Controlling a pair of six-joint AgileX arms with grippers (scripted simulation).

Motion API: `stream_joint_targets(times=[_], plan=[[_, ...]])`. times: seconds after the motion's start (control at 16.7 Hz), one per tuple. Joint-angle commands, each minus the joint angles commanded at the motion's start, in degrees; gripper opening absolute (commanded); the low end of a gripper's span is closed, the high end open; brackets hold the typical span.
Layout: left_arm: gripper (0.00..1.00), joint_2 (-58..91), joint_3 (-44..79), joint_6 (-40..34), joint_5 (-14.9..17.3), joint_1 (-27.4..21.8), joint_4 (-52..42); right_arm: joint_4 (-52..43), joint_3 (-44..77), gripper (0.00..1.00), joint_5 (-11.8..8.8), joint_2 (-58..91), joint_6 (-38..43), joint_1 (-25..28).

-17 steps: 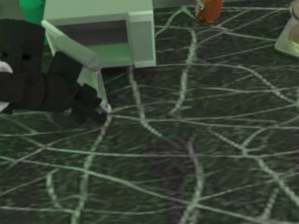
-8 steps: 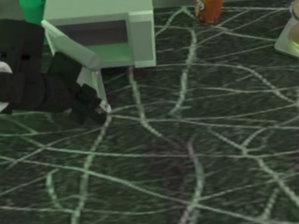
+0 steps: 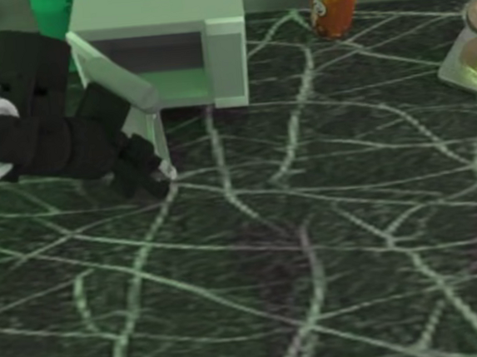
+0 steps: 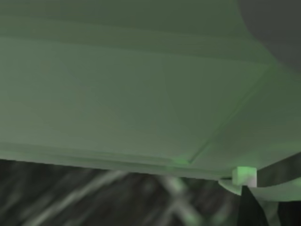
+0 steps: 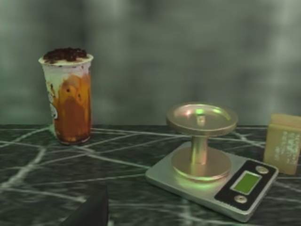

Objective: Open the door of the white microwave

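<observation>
Dark marbled surface with pale green veins fills the top view. White microwave at the far edge, left of centre; grey cavity exposed, narrow plain panel on its right side. The door swung out toward the left-front, hinged at the microwave's left, free edge near the surface's left part. Left arm comes in from the left edge, black, lying against the door's outer face. Left pincer at the door's free lower edge, touching it; fingers look pressed together around the pale handle strip, though the grip itself is partly hidden by the arm. Left wrist view: mostly the door panel close up, a small pale block at its corner, marbled surface below.

Versus half a second ago: door angle and pincer spot practically unchanged; only the arm's black body shifts slightly. Same versus a second ago, tiny drift.

Right arm not in the top view; right wrist view shows only a dark edge near the lens, so pincer state cannot be told.

Smaller items: kitchen scale with round metal pan and green display, far right. Drink cup, orange-brown, dark topping, right of the microwave. Green bottle behind the microwave's left. Tan block beside the scale carries printed marks, unreadable. Cup logo unreadable.
</observation>
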Motion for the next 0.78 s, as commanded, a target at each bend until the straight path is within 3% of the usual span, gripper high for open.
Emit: stream_joint_targets(times=[0.78], plan=[[0.0, -0.32, -0.1, 4.17, 2.86, 1.86, -1.7, 0.0, 0.0, 1.0, 0.0, 0.0, 0.0, 0.0]])
